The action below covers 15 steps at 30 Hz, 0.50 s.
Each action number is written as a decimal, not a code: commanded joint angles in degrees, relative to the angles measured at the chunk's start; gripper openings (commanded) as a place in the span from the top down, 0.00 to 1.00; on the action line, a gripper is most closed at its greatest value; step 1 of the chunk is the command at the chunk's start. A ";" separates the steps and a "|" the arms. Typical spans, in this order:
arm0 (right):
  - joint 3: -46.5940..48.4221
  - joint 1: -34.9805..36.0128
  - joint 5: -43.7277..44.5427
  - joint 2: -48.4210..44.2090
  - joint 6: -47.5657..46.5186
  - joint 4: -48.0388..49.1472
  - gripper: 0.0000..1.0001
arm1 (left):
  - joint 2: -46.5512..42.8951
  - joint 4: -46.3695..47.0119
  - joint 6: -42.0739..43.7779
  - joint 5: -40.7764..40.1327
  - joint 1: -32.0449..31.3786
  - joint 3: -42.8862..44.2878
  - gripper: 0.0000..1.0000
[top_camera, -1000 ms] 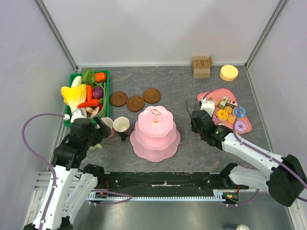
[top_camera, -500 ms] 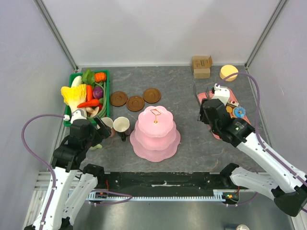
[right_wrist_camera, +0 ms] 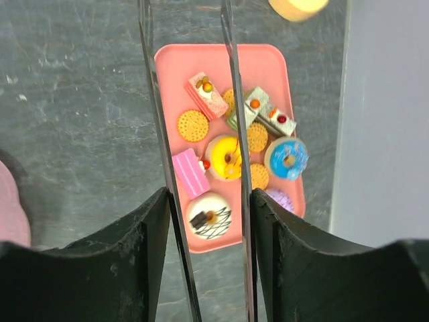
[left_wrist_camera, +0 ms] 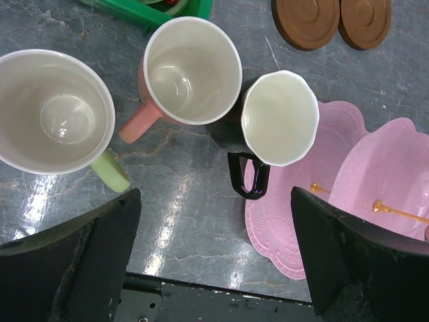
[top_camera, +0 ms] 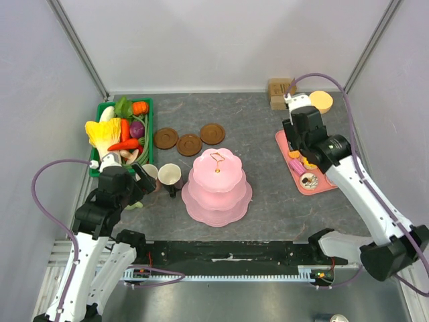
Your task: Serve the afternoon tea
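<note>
— Well, nearest the bases, how does the left gripper (left_wrist_camera: pixel 214 201) stand?
— Jaws wide and empty, it hovers above the pale mug (left_wrist_camera: pixel 53 111), pink mug (left_wrist_camera: pixel 191 70) and dark mug (left_wrist_camera: pixel 278 117), bunched just beside the pink tiered stand (top_camera: pixel 228 176).
— And farther out?
— Three brown saucers (top_camera: pixel 189 143) lie in a row behind the stand. Far right, the right gripper (right_wrist_camera: pixel 183 20) hangs over the snacks (right_wrist_camera: pixel 226 157) on their pink tray (right_wrist_camera: pixel 268 57), fingers partly open, gripping a pair of metal tongs.
</note>
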 commanded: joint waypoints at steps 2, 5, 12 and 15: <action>4.84 -1.76 -9.25 5.67 -21.71 2.16 0.43 | 1.01 2.04 0.28 0.53 -0.10 -0.03 0.02; 8.53 -4.74 -11.54 7.61 -27.87 -0.83 0.42 | 1.45 2.13 0.63 1.05 -0.10 -0.03 0.02; 13.02 -12.83 -18.49 12.70 -38.16 -7.78 0.42 | 1.98 2.57 1.16 1.85 -0.10 -0.21 0.02; 14.34 -14.94 -21.56 15.34 -39.75 -9.45 0.42 | 2.33 2.48 1.07 1.85 -0.28 -0.12 0.02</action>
